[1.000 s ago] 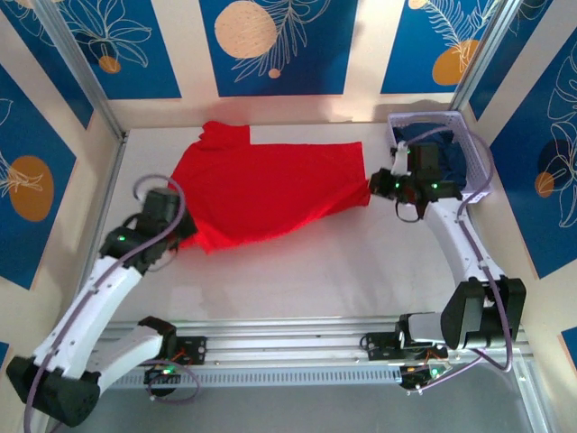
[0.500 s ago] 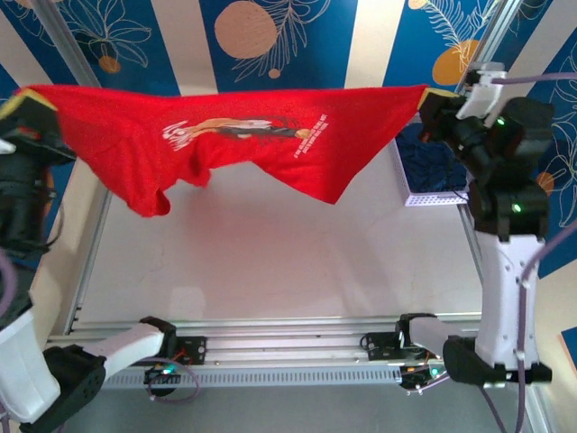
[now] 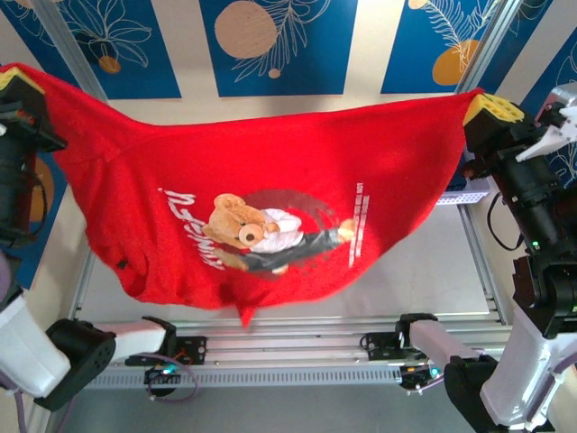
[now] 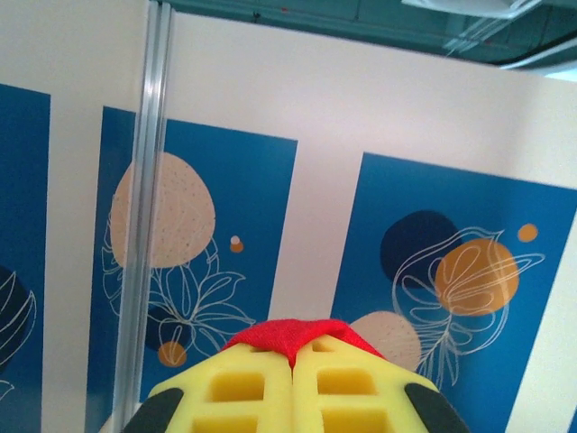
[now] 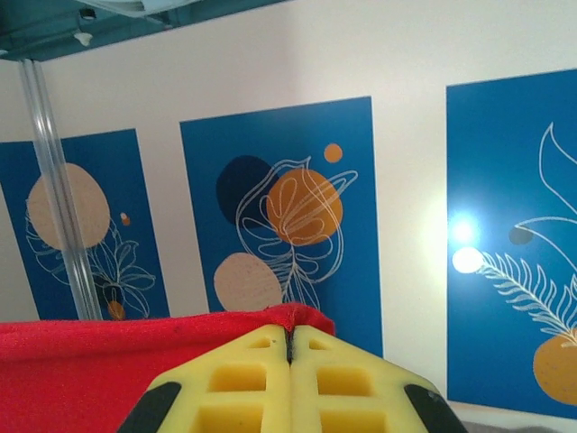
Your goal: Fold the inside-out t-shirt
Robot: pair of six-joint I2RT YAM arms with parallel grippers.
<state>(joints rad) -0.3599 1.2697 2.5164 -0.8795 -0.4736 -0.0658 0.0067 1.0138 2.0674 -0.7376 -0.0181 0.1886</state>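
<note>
Blue-and-cream patterned wall panels (image 3: 275,45) at the back, pale table (image 3: 424,262) below. Raised high at far left: left gripper (image 3: 18,83), clamped tight on one corner of the t-shirt (image 3: 270,171). From the left wrist, yellow pads (image 4: 234,388) pressed flat together, a tuft of red cloth pinched at the seam between them.

Stretched from there across the full width of the scene, hanging in the air well above the table. Sagging through the middle, with the lower edge drooping toward the near rail (image 3: 297,347). At centre, turned up to the overhead camera: teddy-bear print (image 3: 248,230), flanked by white lettering (image 3: 189,225). Printed side apparently outward on this face.

Raised to much the same height at far right: right gripper (image 3: 491,108), likewise closed on the opposite corner. From the right wrist, pads (image 5: 239,392) shut together, red hem running off to the left.

Step in hand, by the look of it: lifting and spreading, held by two corners ahead of laying flat. No fold made yet.

Next move, on this reading: opening both grippers together, still high up, to let the cloth fall flat and unbunched on the table. Calls for keeping both grips closed until that release.
</note>
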